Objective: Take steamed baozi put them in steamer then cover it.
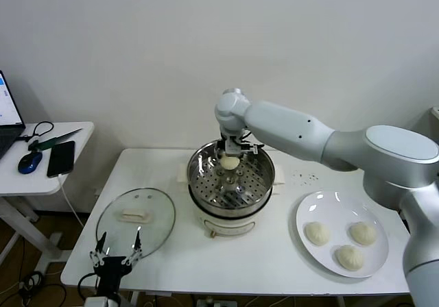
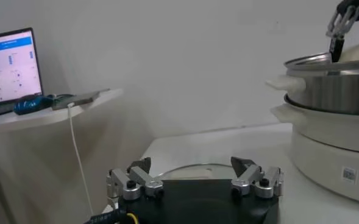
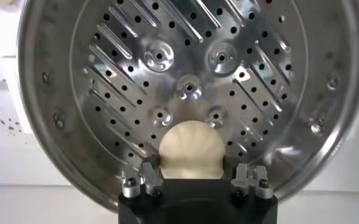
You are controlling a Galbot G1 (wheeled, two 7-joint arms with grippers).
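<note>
The right gripper (image 1: 231, 157), closed on one baozi (image 1: 230, 163) above the steamer (image 1: 232, 197), may release near the rim so it rolls out; the left gripper (image 1: 115, 247) waits open beside the cover (image 1: 136, 218).

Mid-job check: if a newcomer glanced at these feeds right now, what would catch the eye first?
First, the right gripper holding a bun over the steamer at the table's middle, its holed tray bare. Next, three buns wait on the white plate on the robot's right. The glass lid lies flat on its left, with the left gripper open by its near edge.
</note>
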